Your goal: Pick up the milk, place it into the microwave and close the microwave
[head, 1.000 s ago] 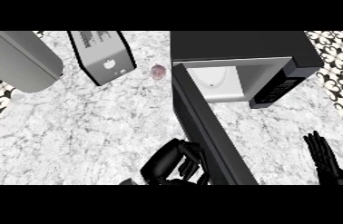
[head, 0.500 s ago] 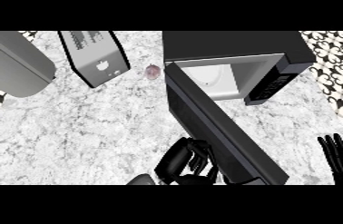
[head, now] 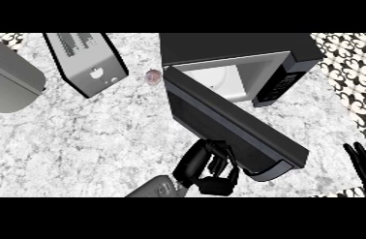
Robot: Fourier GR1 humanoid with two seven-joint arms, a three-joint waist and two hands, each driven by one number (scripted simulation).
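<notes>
The microwave [head: 236,47] stands at the back right of the counter, its dark door [head: 229,124] swung partway across the opening. Through the remaining gap I see a white shape [head: 217,80] inside; I cannot tell for sure that it is the milk. My left hand [head: 205,168] comes up from the lower edge with its fingers curled against the door's outer face near its free end, holding nothing. Only the straight fingers of my right hand [head: 355,161] show, resting at the right edge, away from the microwave.
A grey toaster-like box [head: 85,64] lies at the back left, with a larger grey object [head: 16,83] at the left edge. A small pinkish item [head: 152,77] sits just left of the microwave. Marbled counter [head: 93,136] stretches left of my left arm.
The door has swung further toward the opening, and my left hand has followed it up and to the right. My right hand has slid out toward the right edge.
</notes>
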